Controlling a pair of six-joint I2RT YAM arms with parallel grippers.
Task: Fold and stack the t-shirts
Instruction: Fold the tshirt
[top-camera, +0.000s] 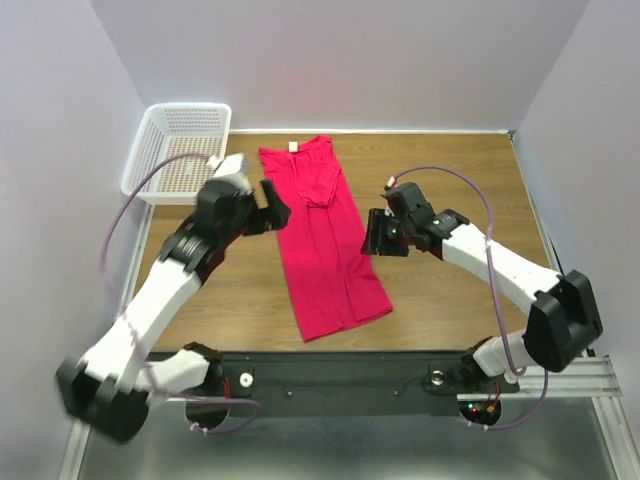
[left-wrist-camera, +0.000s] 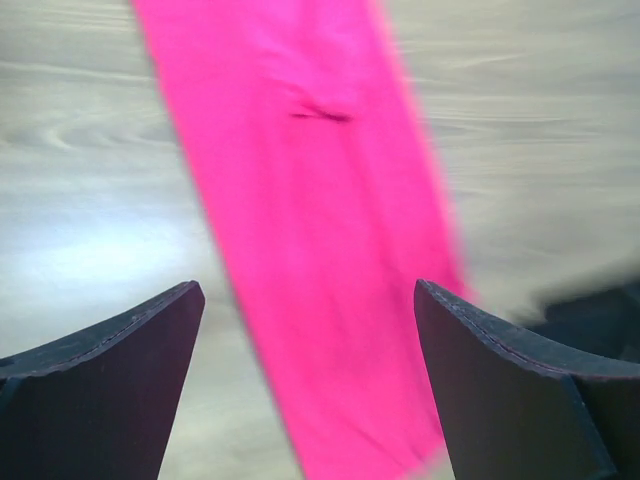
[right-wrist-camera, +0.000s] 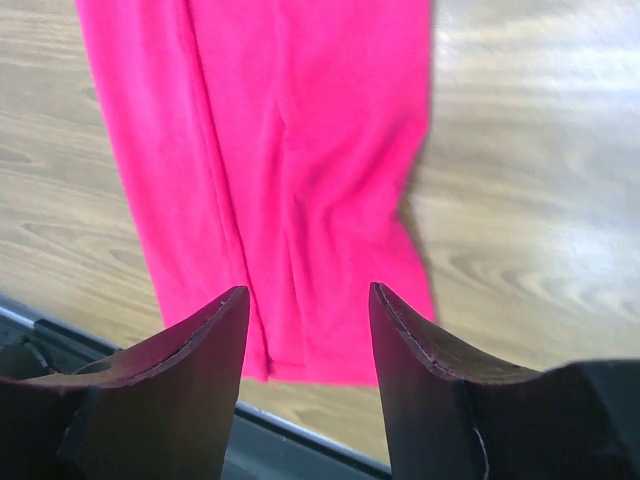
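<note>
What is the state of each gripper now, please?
Left gripper: open, holding nothing, above the t-shirt.
Right gripper: open, holding nothing.

Neck label (top-camera: 293, 147) on t-shirt (top-camera: 325, 250): illegible.

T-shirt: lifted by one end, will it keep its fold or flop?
Probably flops: the t-shirt looks thin, with soft creases along its folds. Likely light; a push would probably bunch it on the table rather than slide it.
</note>
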